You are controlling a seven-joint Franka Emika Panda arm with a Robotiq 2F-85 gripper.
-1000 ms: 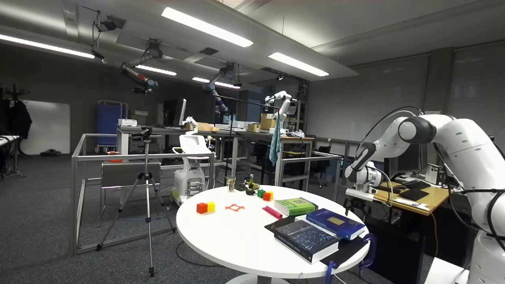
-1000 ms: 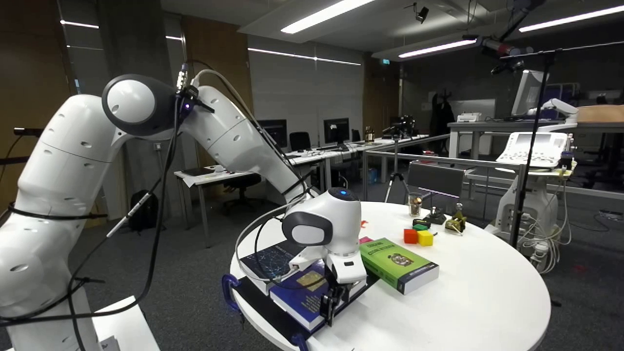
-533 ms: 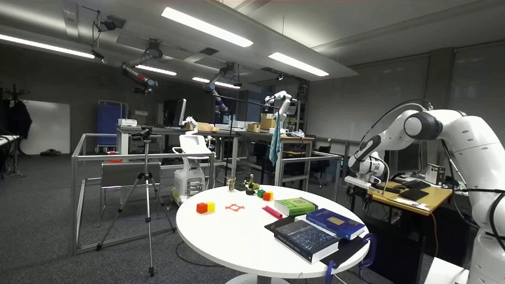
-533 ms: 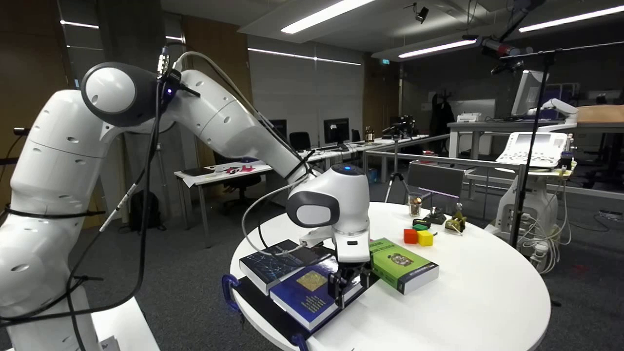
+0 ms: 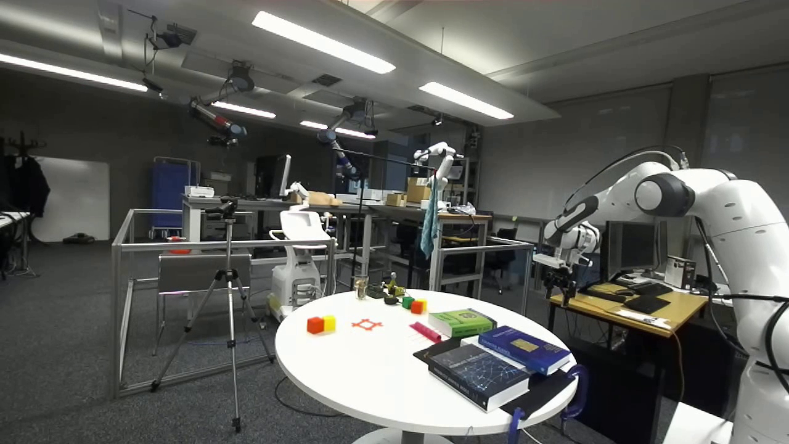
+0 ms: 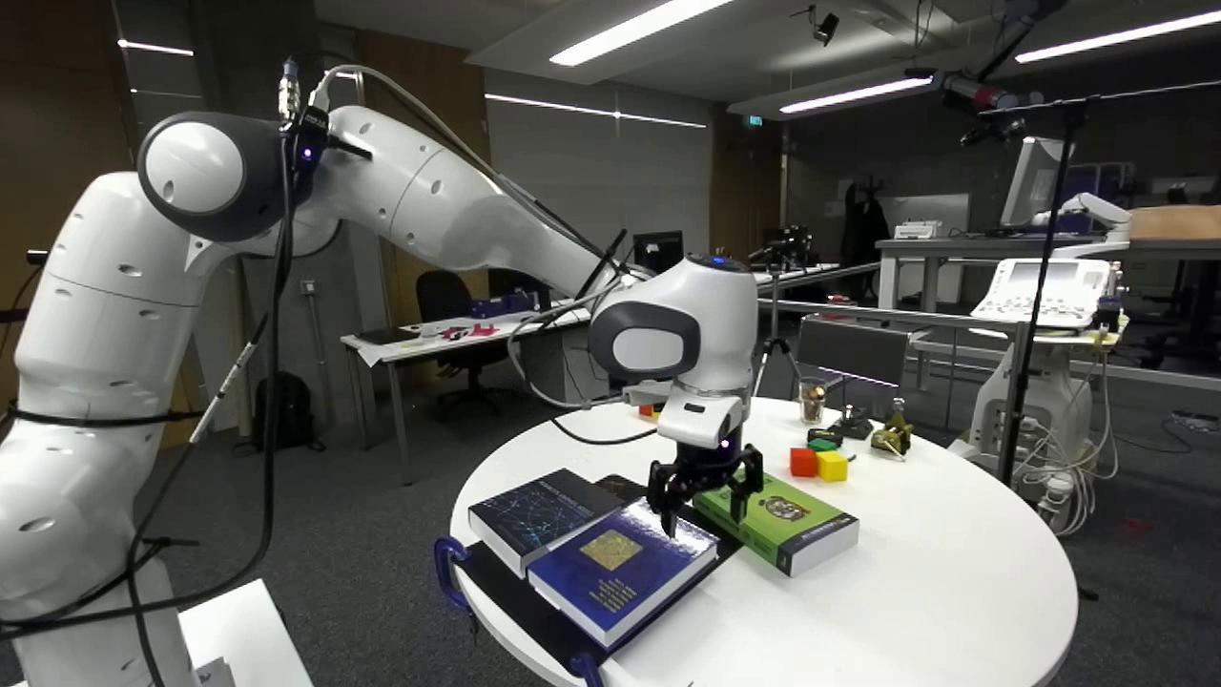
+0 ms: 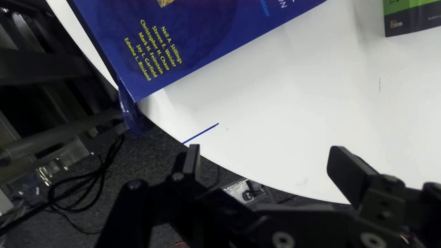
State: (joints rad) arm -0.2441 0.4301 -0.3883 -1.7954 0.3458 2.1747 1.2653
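My black gripper (image 6: 704,523) is open and holds nothing. It hangs in the air near the table's edge, beyond the blue book in an exterior view (image 5: 556,298). In the wrist view the fingers (image 7: 263,155) are wide apart, with only white tabletop and floor between them. The blue book (image 6: 625,563) lies flat, nearest the gripper; its yellow author names show in the wrist view (image 7: 193,38). A green book (image 6: 787,520) lies beside it; its corner shows in the wrist view (image 7: 413,17). A dark book (image 6: 544,510) with a line pattern lies on the other side.
The round white table (image 5: 345,382) carries a black mat (image 5: 542,394) under books, held by blue clamps (image 5: 578,391). A pink piece (image 5: 425,332), an orange-red frame (image 5: 367,324), a red cube (image 5: 315,325), a yellow cube (image 5: 329,323) and a glass (image 5: 360,287) stand farther off.
The arm has lifted the gripper higher above the table, and the hand has turned so both fingers show spread. The books and cubes have not moved.
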